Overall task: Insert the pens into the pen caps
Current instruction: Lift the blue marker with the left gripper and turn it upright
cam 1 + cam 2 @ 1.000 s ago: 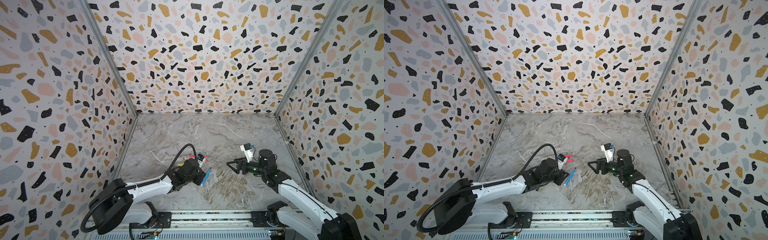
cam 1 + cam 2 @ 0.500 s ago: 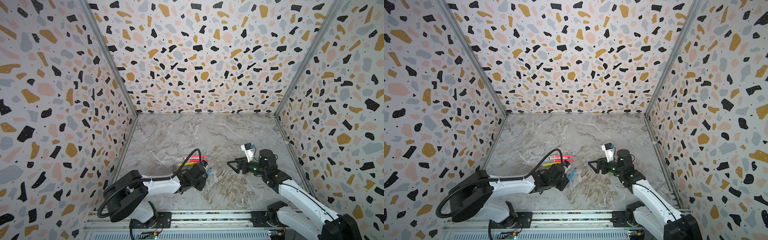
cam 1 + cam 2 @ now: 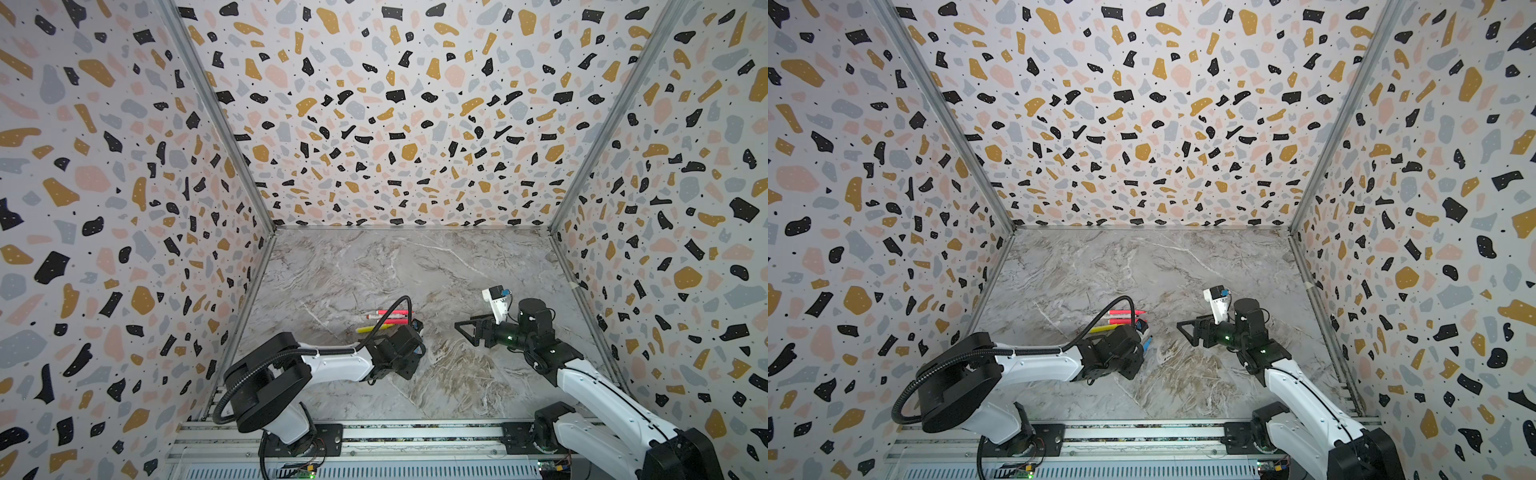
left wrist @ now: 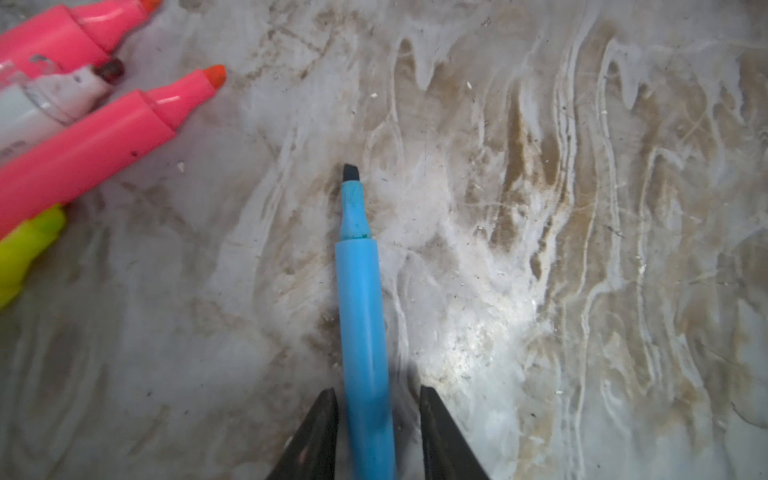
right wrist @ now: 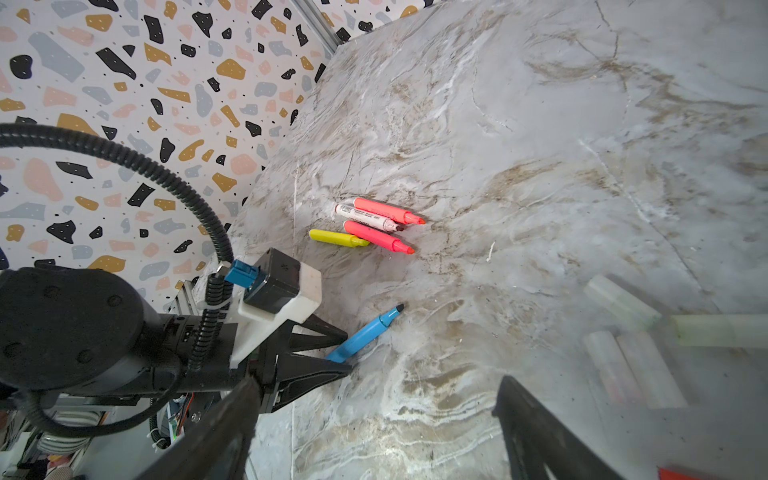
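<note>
The blue pen (image 4: 361, 299) lies on the marble floor with its dark tip pointing away from my left gripper (image 4: 376, 390). The jaws stand a little apart around the pen's tail; one finger touches it and a gap shows at the other. Seen from the right wrist, the left gripper (image 5: 347, 349) straddles the blue pen (image 5: 365, 332). Two pink pens (image 5: 386, 210) (image 5: 378, 237), a white pen (image 5: 365, 216) and a yellow pen (image 5: 334, 238) lie together beyond it. My right gripper (image 3: 463, 332) hovers wide open, holding nothing. Blurred pale stubby pen caps (image 5: 619, 303) lie by it.
A red sliver (image 5: 681, 473) shows at the right wrist view's edge. Terrazzo walls (image 3: 124, 249) close in the left, back and right sides. The left arm's black cable (image 3: 386, 316) arches over the pen cluster. A metal rail (image 3: 415, 432) runs along the front.
The left arm's elbow swung right and its wrist turned over the blue pen, uncovering the pink, white and yellow pens. The blue pen stayed about in place. The right arm held still.
</note>
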Available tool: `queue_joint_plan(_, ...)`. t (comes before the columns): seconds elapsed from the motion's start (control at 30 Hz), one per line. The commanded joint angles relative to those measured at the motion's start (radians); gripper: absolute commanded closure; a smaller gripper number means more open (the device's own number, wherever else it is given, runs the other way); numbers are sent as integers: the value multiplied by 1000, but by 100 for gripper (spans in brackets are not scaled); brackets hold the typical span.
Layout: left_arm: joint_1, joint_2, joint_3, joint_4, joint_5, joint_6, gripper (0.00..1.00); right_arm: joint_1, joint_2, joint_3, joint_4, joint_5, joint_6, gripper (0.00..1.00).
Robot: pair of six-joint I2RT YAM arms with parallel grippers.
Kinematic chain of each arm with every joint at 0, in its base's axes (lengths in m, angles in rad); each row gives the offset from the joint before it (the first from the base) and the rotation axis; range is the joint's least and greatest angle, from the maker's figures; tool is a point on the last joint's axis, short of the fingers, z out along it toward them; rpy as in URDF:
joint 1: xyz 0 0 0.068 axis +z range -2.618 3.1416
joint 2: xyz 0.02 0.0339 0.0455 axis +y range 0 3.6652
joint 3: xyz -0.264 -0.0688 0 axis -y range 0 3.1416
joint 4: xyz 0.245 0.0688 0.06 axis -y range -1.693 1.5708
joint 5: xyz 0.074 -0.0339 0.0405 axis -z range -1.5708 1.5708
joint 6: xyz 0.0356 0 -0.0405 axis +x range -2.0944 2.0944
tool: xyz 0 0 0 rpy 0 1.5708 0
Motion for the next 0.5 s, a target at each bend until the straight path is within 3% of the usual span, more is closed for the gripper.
queue_joint_plan(0.0, -7, 27, 20, -64, -31, 18, 68, 4, -22, 41, -13, 10, -4, 10)
queue_joint_plan(0.23, -14, 69, 39, -89, -42, 36, 92, 4, -29, 50, -27, 16, -9, 10)
queue_joint_plan(0.47, -14, -106, -31, 69, 13, 25, 96, 4, -28, 27, -13, -4, 4, 10)
